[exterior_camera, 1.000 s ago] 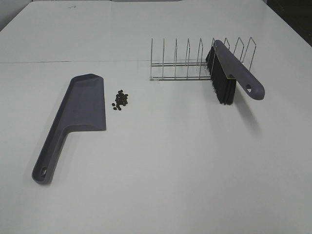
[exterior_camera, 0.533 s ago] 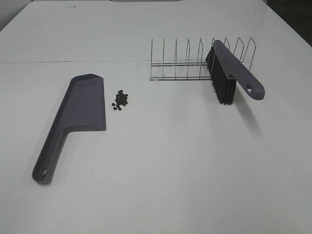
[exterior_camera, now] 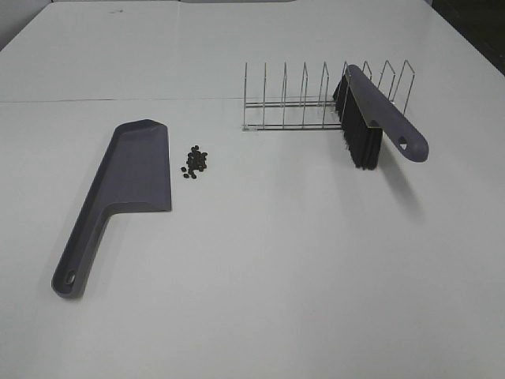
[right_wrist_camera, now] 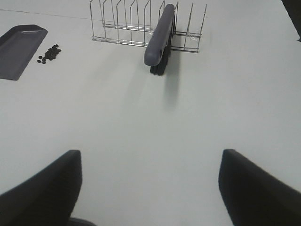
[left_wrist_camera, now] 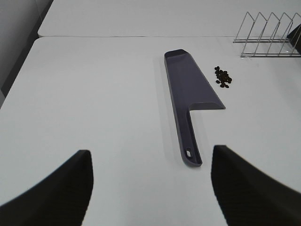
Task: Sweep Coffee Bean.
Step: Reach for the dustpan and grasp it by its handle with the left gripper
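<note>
A small heap of dark coffee beans (exterior_camera: 196, 161) lies on the white table just right of the grey dustpan (exterior_camera: 130, 178), which lies flat with its handle toward the front. The beans (left_wrist_camera: 223, 77) and dustpan (left_wrist_camera: 188, 92) also show in the left wrist view, and the beans (right_wrist_camera: 50, 53) in the right wrist view. A grey brush (exterior_camera: 379, 118) with black bristles rests in the wire rack (exterior_camera: 316, 103). My left gripper (left_wrist_camera: 150, 181) is open and empty, well short of the dustpan handle. My right gripper (right_wrist_camera: 150, 183) is open and empty, short of the brush (right_wrist_camera: 160, 40).
The wire rack (right_wrist_camera: 141, 23) stands at the back right with several empty slots. A seam in the table runs across behind the dustpan. A dark gap shows past the table's far right corner (exterior_camera: 473, 31).
</note>
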You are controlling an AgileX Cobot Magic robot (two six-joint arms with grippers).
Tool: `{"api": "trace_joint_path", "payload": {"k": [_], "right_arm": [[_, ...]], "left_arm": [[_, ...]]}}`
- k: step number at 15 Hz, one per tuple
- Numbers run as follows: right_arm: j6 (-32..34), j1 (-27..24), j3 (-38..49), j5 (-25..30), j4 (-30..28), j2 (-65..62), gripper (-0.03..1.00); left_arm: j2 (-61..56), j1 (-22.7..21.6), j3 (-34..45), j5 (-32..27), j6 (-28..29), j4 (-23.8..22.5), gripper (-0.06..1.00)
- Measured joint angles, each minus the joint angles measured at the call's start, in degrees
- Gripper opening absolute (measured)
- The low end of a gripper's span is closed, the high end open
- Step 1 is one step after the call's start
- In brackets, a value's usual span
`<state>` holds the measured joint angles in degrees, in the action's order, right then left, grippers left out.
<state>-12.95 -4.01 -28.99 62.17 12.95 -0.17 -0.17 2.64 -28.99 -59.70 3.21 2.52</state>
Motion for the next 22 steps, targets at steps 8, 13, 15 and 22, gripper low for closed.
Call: {"api": "trace_joint_path", "payload": {"k": [8, 13, 15, 22], "right_arm": [[0.00, 0.00, 0.00, 0.00, 0.00, 0.00, 0.71], [0.00, 0.00, 0.00, 0.00, 0.00, 0.00, 0.71], [0.00, 0.00, 0.00, 0.00, 0.00, 0.00, 0.71], [0.00, 0.00, 0.00, 0.00, 0.00, 0.00, 0.71]], "left_arm": [[0.00, 0.00, 0.00, 0.00, 0.00, 0.00, 0.67], [0.00, 0.00, 0.00, 0.00, 0.00, 0.00, 0.67], [0.00, 0.00, 0.00, 0.00, 0.00, 0.00, 0.67], [0.00, 0.00, 0.00, 0.00, 0.00, 0.00, 0.67]]}}
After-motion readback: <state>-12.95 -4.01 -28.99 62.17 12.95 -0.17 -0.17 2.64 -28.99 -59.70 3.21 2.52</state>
